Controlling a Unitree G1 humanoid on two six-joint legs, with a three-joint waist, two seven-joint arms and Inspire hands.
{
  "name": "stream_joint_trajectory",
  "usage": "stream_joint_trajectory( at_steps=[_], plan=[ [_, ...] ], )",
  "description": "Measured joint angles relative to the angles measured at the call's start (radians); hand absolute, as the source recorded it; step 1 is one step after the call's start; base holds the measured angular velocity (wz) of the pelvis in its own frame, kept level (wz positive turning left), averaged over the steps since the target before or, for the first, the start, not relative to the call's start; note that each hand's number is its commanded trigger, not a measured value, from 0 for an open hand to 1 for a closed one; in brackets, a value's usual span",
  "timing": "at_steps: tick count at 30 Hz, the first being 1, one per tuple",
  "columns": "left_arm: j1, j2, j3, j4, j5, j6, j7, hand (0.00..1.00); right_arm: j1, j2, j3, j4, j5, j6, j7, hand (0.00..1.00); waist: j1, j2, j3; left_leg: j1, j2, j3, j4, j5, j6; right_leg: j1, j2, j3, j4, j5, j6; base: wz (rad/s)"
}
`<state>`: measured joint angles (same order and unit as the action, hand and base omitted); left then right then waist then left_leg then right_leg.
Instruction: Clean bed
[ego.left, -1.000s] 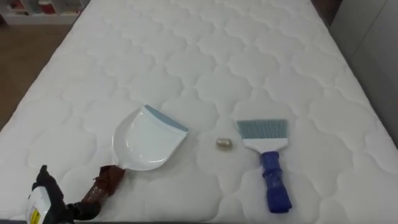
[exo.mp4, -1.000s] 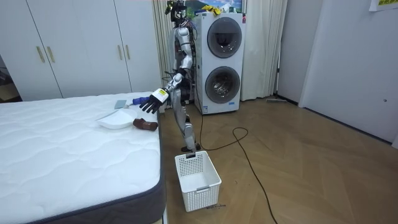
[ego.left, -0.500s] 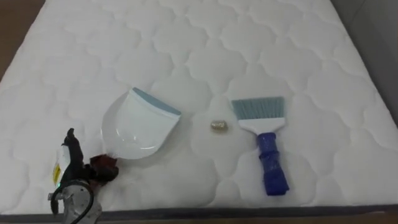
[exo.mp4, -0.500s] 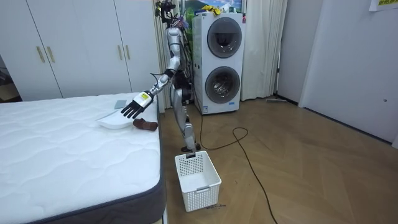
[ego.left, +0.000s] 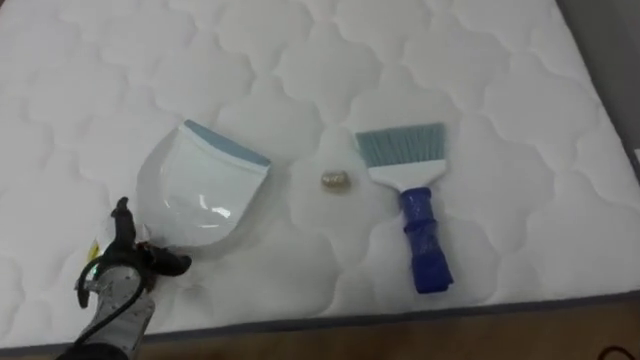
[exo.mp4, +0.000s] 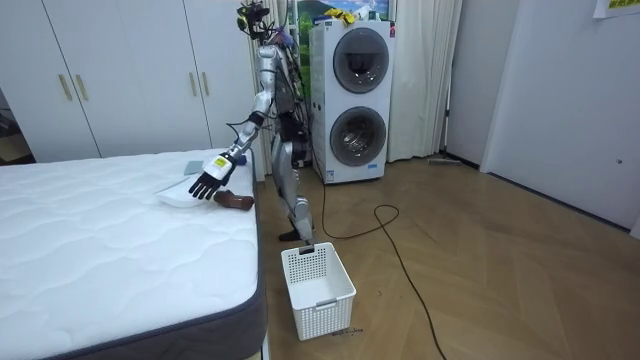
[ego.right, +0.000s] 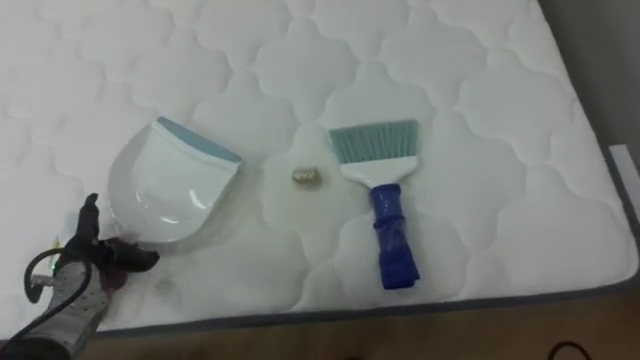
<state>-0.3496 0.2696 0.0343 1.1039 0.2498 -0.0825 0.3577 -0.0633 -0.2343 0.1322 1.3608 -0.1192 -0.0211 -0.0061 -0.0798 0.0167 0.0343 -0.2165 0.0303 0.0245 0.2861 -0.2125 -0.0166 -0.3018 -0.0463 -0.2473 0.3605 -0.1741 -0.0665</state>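
Our left hand hung with fingers spread wide, right at the dustpan handle — the pan ran far-right from there, brush well right.

The white quilted mattress bears a dustpan, a small scrap and a blue-handled brush.

Nothing readable here tbh. The paper in the upper right corner of the room view is cut off, and any print on the stacked washing machines at top center is too small to make out.
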Motion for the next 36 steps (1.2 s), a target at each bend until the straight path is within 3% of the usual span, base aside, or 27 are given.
stream_joint_trajectory(
  at_steps=[2, 11, 20, 36],
  plan=[
    [-0.013, 0.001, -0.001, 0.025, -0.027, -0.008, -0.013, 0.0, 0.001, 0.0, 0.002, 0.002, 0.005, 0.001, 0.0, 0.0, -0.002, -0.01, 0.0038, -0.015, -0.005, 0.003, 0.018, 0.0, 0.001, -0.006, -0.004, 0.001, 0.0, 0.0, 0.0, 0.0],
    [-0.018, 0.001, -0.013, 0.099, -0.041, -0.001, -0.072, 0.0, -0.044, 0.002, 0.026, 0.009, -0.003, 0.022, -0.004, 0.0, 0.007, -0.017, 0.0045, -0.104, -0.006, 0.017, 0.095, -0.003, 0.01, -0.061, -0.006, -0.004, 0.01, 0.005, -0.002, 0.08],
    [-0.018, 0.001, -0.022, 0.104, -0.02, 0.014, -0.085, 0.0, -0.064, 0.002, 0.087, -0.012, 0.012, 0.022, -0.001, 0.0, 0.03, -0.014, 0.0031, -0.11, -0.003, 0.034, 0.095, -0.002, 0.01, -0.068, -0.015, -0.02, 0.021, 0.008, -0.006, 0.0],
    [-0.021, 0.024, -0.06, 0.117, -0.022, 0.042, -0.084, 0.0, -0.06, 0.0, 0.123, -0.006, 0.135, 0.023, 0.006, 0.0, 0.022, -0.021, 0.0036, -0.13, 0.0, 0.056, 0.099, 0.001, 0.017, -0.088, -0.027, -0.027, 0.038, 0.005, -0.002, 0.02]
  ],
)
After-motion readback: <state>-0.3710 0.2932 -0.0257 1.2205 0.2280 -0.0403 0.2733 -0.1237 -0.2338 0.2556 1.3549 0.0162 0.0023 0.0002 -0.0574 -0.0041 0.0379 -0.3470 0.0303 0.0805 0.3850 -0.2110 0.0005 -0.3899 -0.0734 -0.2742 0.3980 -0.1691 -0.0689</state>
